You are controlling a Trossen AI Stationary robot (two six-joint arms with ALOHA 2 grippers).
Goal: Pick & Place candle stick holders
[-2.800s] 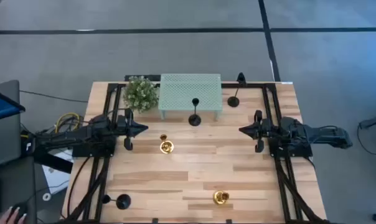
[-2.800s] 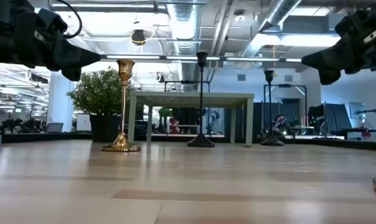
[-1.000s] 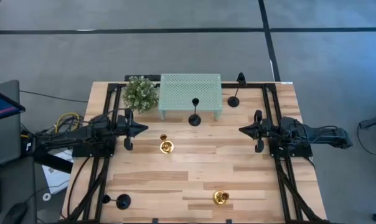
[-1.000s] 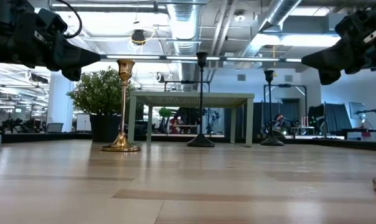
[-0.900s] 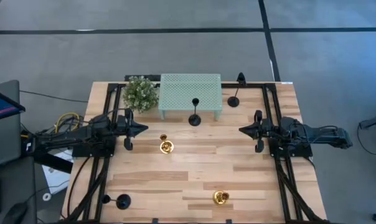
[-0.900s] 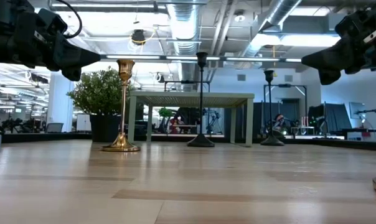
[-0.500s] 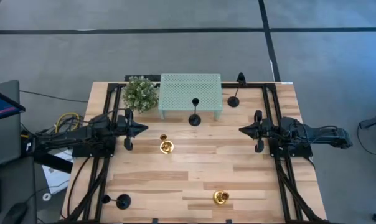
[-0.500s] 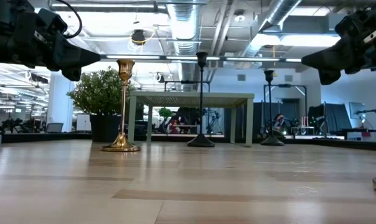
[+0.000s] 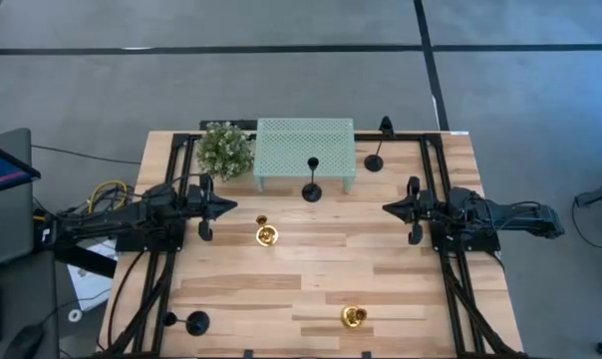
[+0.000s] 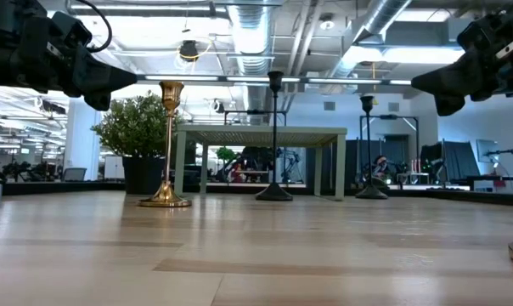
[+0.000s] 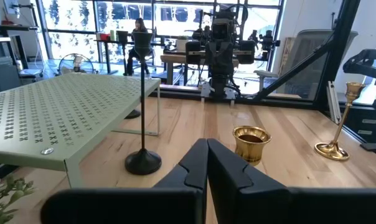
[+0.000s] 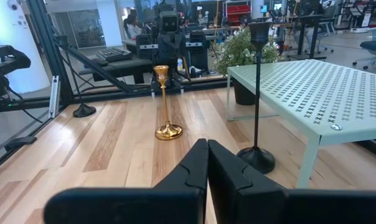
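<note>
From above I see the left gripper [image 9: 228,205] parked over the left side of the wooden table [image 9: 311,279], its fingers pressed together on nothing; its wrist view shows the two dark fingers [image 11: 194,165] meeting edge to edge.

In the near left corner a black candle stick holder [image 9: 196,323] stands alone, well away from everything else. At the far left sits the small potted plant [image 9: 225,150], just beside the pale green perforated stand [image 9: 304,148].

A gold candle stick holder [image 9: 267,234] stands upright on the bare wood, just ahead of the left gripper and toward the table's middle. A second black holder [image 9: 311,190] stands with its base at the stand's front edge, near its centre.

Further right, another gold holder [image 9: 354,317] stands near the front edge. A third black holder [image 9: 375,163] stands just off the stand's right end, near the back.

On the right side, the right gripper [image 9: 388,208] hovers above the table and faces the left one, clamped shut and empty; its own fingers [image 12: 197,163] touch along their length.
</note>
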